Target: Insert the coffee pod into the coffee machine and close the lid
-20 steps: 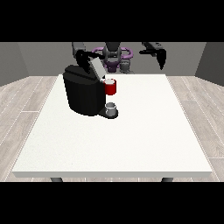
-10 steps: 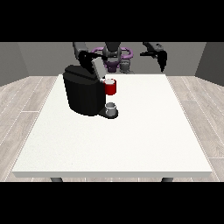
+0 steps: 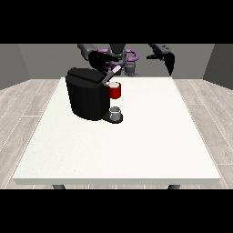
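Black coffee machine (image 3: 89,97), no lettering

My hands (image 3: 101,60) are black. The coffee machine (image 3: 88,96) is black. The table (image 3: 136,136) is white.

A bare test room, this, set up like a robot lab more than any kitchen. Plain grey walls (image 3: 29,61) close it off across the upper part of the frame, pale wood-look plank flooring (image 3: 22,109) runs down both sides, and a big white worktop (image 3: 136,145) fills the middle. On it, upper left of centre, stands a black coffee machine (image 3: 88,98), with a humanoid robot (image 3: 119,57) behind at the top.
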